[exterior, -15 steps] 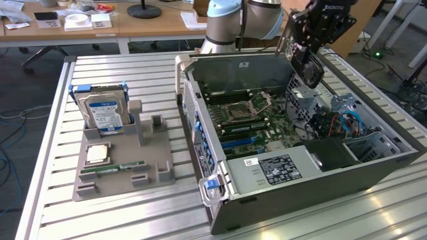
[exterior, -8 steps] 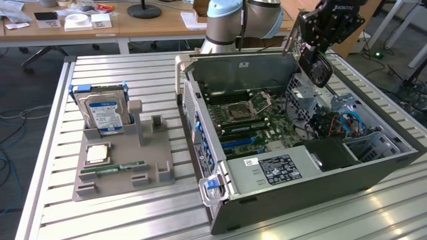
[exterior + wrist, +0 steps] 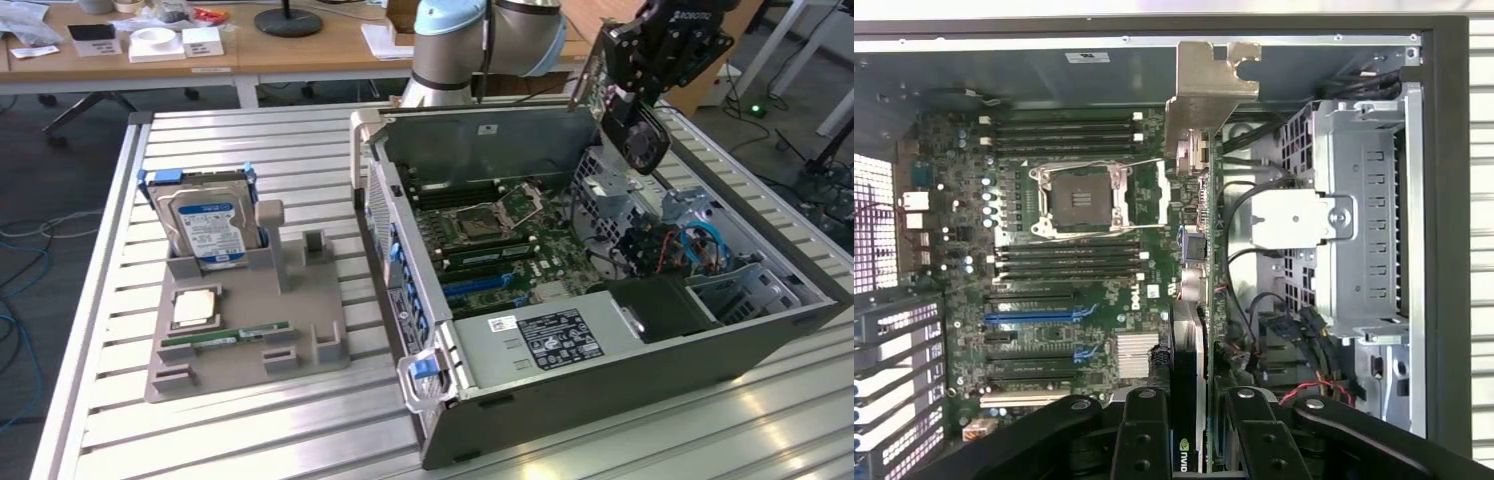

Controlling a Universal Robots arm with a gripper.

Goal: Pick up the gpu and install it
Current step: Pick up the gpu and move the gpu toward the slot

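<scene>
My gripper [image 3: 638, 70] hangs above the far right corner of the open computer case [image 3: 641, 370], shut on the gpu [image 3: 641, 135]. The card hangs on edge, its black fan face toward the exterior view's left, and stays clear of the motherboard [image 3: 494, 230]. In the wrist view the gpu [image 3: 1199, 260] is seen edge-on, running away from between my fingers [image 3: 1144, 435], with its silver bracket [image 3: 1209, 85] at the far end. The blue expansion slots [image 3: 1039, 313] lie on the motherboard [image 3: 1064, 250] to one side of the card.
A grey fixture [image 3: 240, 330] on the slatted table holds a hard drive [image 3: 207, 225], a CPU [image 3: 195, 308] and a RAM stick [image 3: 227, 335]. A metal drive cage [image 3: 1364, 200] and cables [image 3: 1254, 300] sit beside the card. The arm's base [image 3: 467, 40] stands behind the case.
</scene>
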